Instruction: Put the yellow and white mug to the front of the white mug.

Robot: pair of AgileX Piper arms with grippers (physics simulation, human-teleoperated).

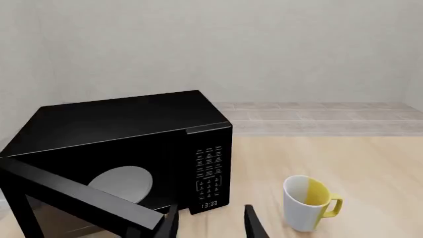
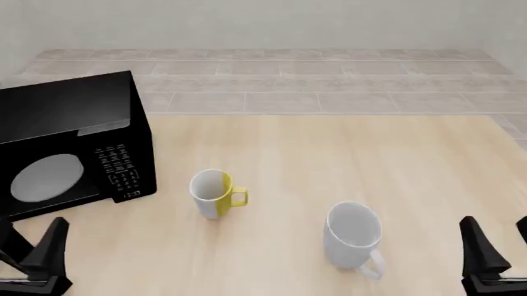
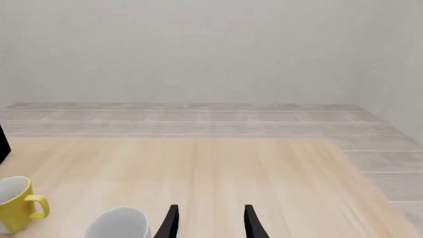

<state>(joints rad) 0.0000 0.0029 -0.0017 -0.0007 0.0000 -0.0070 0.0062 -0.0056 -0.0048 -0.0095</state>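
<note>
Bright, even, sharp, faint shadows

The small mug is half white, half yellow, with a yellow handle. The big mug is all white, greyish inside. The microwave is black; the table is pale wood-grain.

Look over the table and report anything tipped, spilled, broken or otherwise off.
One thing stands out: the microwave at the table's left has its door swung open, showing the round plate inside. Both mugs, the yellow and white one and the white one, stand upright. No spills or damage show.
</note>
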